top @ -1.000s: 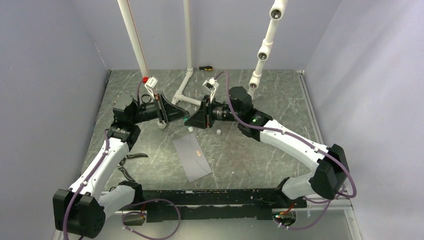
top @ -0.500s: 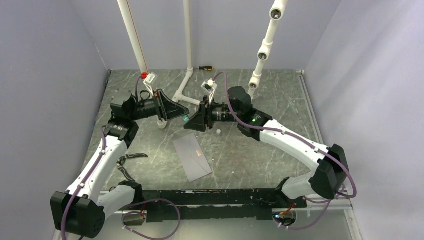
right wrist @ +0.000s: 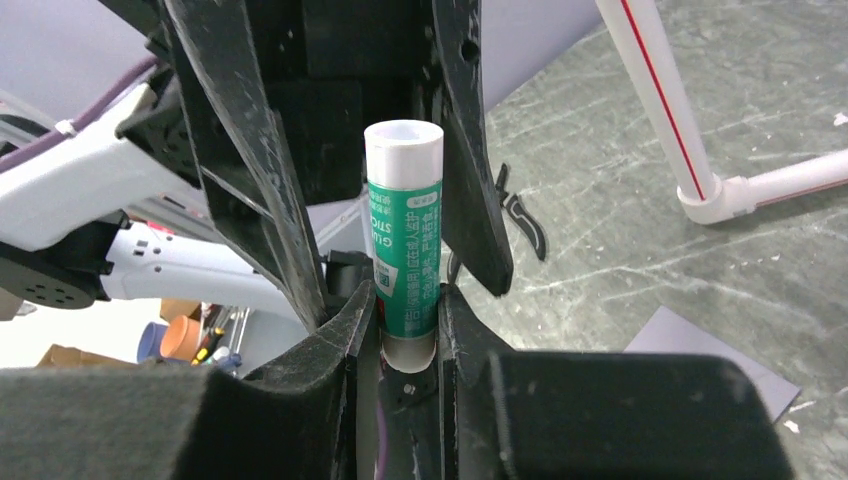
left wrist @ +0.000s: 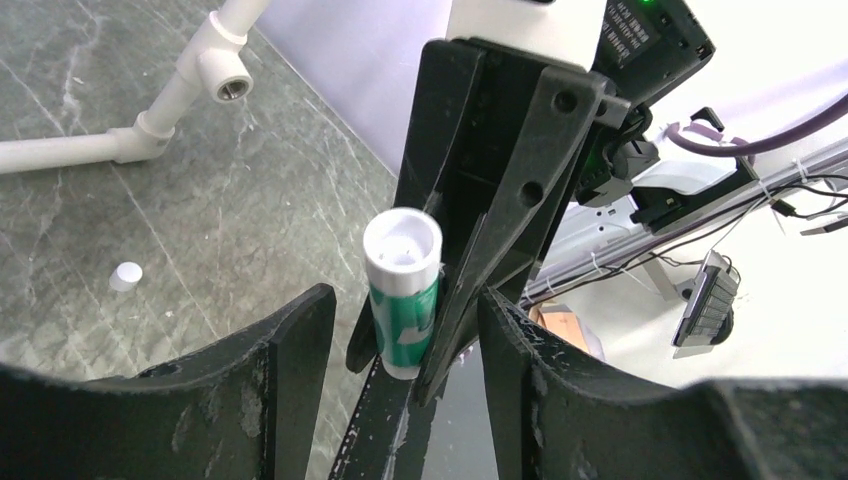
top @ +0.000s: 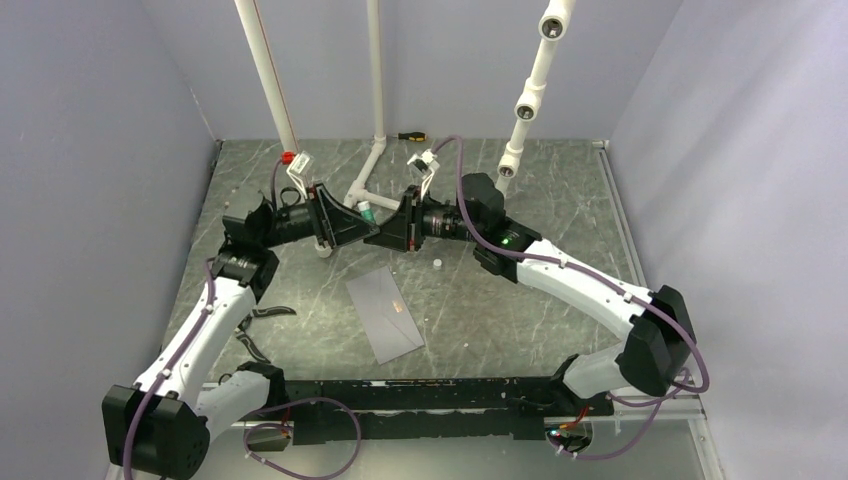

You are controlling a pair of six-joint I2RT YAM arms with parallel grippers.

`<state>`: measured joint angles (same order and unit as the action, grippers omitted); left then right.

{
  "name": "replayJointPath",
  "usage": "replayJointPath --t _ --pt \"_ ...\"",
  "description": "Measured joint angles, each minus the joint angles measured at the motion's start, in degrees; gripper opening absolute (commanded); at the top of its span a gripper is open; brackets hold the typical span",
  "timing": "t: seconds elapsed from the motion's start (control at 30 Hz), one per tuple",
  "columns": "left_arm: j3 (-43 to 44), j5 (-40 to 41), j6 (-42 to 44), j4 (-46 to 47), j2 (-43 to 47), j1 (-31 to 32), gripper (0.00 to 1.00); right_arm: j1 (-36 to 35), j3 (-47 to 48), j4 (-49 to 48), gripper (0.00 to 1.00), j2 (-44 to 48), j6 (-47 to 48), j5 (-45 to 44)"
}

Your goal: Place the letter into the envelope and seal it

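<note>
Top external view: two arms (top: 590, 285) bend inward, grippers nose to nose above the table (top: 540, 300). The right gripper (right wrist: 405, 320) is clamped on the base of one glue stick (right wrist: 404, 240), while the left gripper (left wrist: 405, 345) is spread apart, fingers flanking the stick's white top (gaps show in the left wrist view). One envelope (top: 384, 314) lies flat nearer the bases, a thin tan sliver of letter (top: 398, 302) showing on it; one small white cap (top: 437, 263) sits just beyond.

Overhead wide — close wrists share glue stick (left wrist: 402, 290).
</note>
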<state>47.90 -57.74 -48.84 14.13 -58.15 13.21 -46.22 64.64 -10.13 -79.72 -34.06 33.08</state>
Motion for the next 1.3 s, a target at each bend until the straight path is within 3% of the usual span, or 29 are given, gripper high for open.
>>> replayJointPath --t 0.2,0.43,0.9,1.0,1.17,1.3 --pt "-3.2 0.2 -3.0 4.6 0.2 0.1 0.42 0.2 -0.2 -4.1 0.07 -1.7 -3.0 0.0" --pt "-3.7 1.2 -3.7 7.8 0.2 0.1 0.36 0.7 -0.5 -6.3 0.07 -2.0 -3.8 0.9" --pt "-5.2 4.3 -10.5 14.1 0.2 0.3 0.60 0.8 -1.5 -9.7 0.11 -2.0 -3.6 2.0" --pt "-5.2 5.4 -11.9 15.7 0.2 0.4 0.60 0.3 -1.8 -9.6 0.11 -2.0 -3.4 3.1" --pt "-5.2 6.1 -13.4 17.6 0.1 0.4 0.49 0.0 -2.1 -9.6 0.11 -2.0 -3.1 3.7" --pt "-5.2 6.1 -13.4 18.2 0.1 0.4 0.53 0.0 -2.6 -9.7 0.11 -1.9 -3.1 3.1"
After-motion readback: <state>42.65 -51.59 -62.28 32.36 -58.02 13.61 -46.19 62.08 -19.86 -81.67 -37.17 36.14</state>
